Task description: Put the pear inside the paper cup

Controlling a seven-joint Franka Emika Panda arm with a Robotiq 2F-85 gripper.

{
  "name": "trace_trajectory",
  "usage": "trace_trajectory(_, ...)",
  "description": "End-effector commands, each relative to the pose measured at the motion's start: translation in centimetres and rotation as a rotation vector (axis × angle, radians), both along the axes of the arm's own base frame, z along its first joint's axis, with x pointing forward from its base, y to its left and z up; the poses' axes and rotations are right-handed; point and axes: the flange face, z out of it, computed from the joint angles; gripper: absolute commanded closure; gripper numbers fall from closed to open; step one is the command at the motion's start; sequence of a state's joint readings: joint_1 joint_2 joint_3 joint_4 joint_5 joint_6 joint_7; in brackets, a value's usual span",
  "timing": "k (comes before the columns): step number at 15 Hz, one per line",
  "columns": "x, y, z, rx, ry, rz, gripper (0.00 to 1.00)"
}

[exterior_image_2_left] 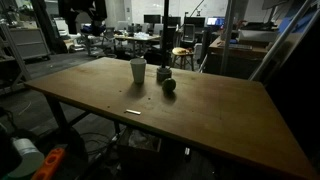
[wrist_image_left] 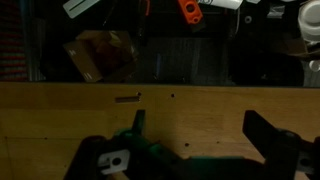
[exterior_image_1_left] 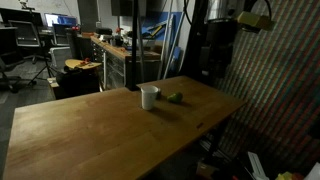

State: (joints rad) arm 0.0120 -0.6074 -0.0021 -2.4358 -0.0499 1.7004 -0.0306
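The white paper cup [exterior_image_1_left: 149, 96] stands upright near the middle of the wooden table [exterior_image_1_left: 90, 135]; it also shows in an exterior view [exterior_image_2_left: 138, 70]. The small yellow-green pear [exterior_image_1_left: 176, 97] lies on the table just beside the cup, apart from it, and looks dark in an exterior view [exterior_image_2_left: 169, 85]. In the wrist view my gripper [wrist_image_left: 200, 130] is open and empty above bare table wood near the table's edge. Neither cup nor pear shows in the wrist view. The gripper shows as a dark shape in the dim exterior views.
A small grey object [exterior_image_2_left: 163, 73] stands between cup and pear. A thin pale strip [exterior_image_2_left: 133, 111] lies on the table, also in the wrist view [wrist_image_left: 127, 98]. The dark arm [exterior_image_1_left: 222, 35] stands by the table's edge. Workbenches and chairs [exterior_image_1_left: 95, 50] lie beyond.
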Motion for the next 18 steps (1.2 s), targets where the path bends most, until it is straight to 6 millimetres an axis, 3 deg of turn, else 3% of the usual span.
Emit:
trace_trajectory(1,0.1,0.0,0.3,0.0,-0.006,0.0,0.0)
trace_trajectory(14,0.1,0.0,0.9,0.0,-0.018,0.0,0.0)
trace_trajectory(18,1.9,-3.9,0.4,-0.042,0.048,0.21,0.0)
